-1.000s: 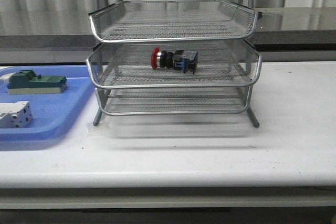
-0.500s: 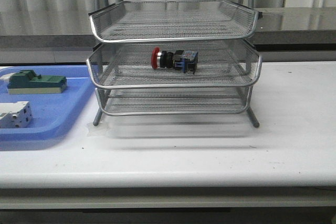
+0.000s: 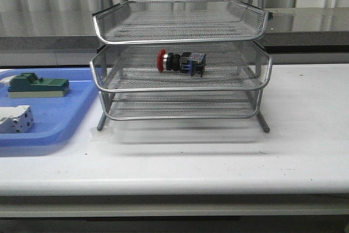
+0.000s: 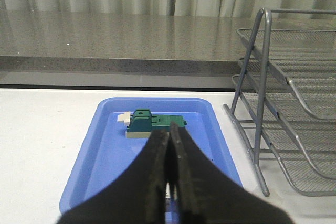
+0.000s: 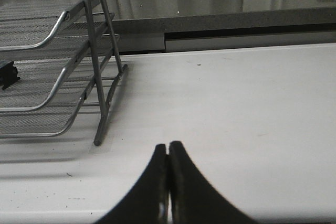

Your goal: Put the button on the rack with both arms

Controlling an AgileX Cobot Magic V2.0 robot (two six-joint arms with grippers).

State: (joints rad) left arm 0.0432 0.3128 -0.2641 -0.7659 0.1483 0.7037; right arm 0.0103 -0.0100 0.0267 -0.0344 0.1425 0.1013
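Note:
The button point(image 3: 180, 61), with red cap, black body and blue rear block, lies on its side on the middle tier of the silver wire rack point(image 3: 180, 88). Neither arm shows in the front view. In the left wrist view my left gripper point(image 4: 169, 134) is shut and empty above the blue tray, with the rack point(image 4: 294, 103) off to one side. In the right wrist view my right gripper point(image 5: 168, 146) is shut and empty above the bare white table, apart from the rack point(image 5: 58, 72). A dark end of the button point(image 5: 7, 74) shows at that view's edge.
A flat blue plastic tray point(image 3: 60, 121) lies left of the rack and holds a green block point(image 3: 37, 86) and a white block point(image 3: 15, 119). The tray point(image 4: 113, 145) and green block point(image 4: 155, 124) also show in the left wrist view. A grey counter runs behind the table.

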